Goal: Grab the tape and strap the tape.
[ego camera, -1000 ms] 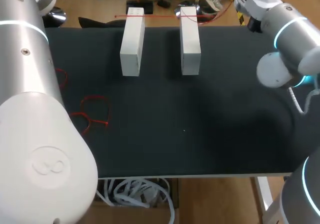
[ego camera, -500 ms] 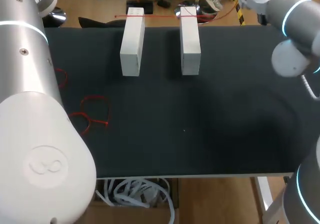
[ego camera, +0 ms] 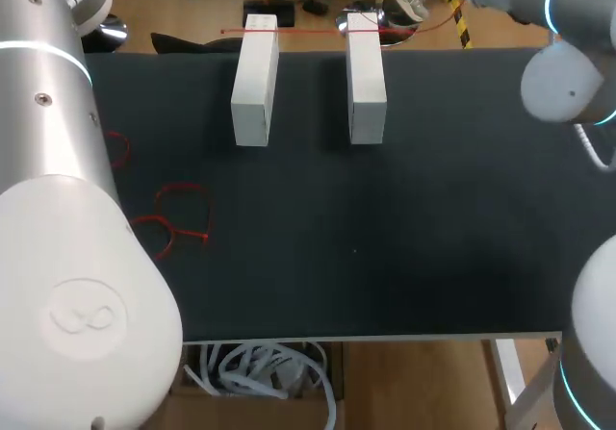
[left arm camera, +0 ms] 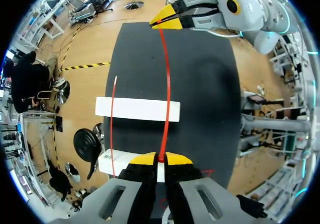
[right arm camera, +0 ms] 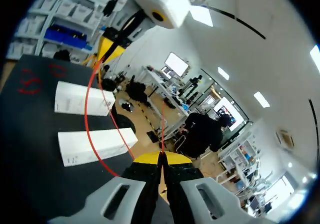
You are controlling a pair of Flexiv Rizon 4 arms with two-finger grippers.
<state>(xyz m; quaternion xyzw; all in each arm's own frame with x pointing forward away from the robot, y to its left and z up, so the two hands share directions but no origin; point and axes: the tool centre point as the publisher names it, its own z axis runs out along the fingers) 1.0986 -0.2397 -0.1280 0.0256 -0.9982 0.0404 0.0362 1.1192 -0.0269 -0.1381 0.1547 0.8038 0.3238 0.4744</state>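
Right arm (ego camera: pixel 568 69) lifts toward the far edge! Left gripper (left arm camera: pixel 159 158) and right gripper (right arm camera: pixel 161 156) each clamp an end of the red tape (ego camera: pixel 308 31), stretched in the air between them. Keep tension even.

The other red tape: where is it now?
Head view: the thin red tape runs across the far ends of both white rectangular blocks, held by neither gripper.
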